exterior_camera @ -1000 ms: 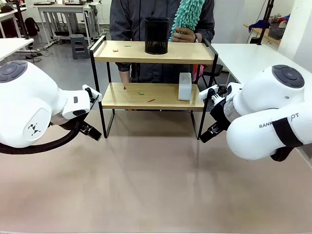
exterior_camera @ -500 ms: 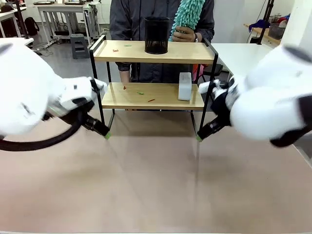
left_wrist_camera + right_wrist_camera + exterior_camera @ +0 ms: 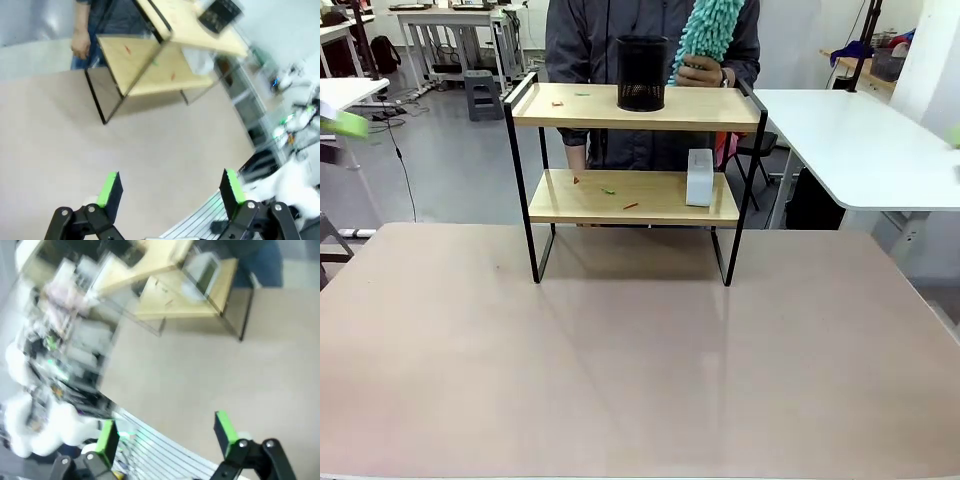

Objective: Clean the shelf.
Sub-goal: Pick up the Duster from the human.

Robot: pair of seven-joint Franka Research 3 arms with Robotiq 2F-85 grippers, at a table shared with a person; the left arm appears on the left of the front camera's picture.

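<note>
The shelf stands at the far middle of the bench. It has two pale wooden boards in a thin black frame on four legs. Small red and green scraps lie on both boards. A black mesh cup stands on the top board, and a pale box stands near the right end of the lower one. Behind the shelf a person's hand holds a fluffy teal duster upright, just right of the cup. The left tool and the right tool each hang above the bench, fingers wide apart and holding nothing, well clear of the shelf.
</note>
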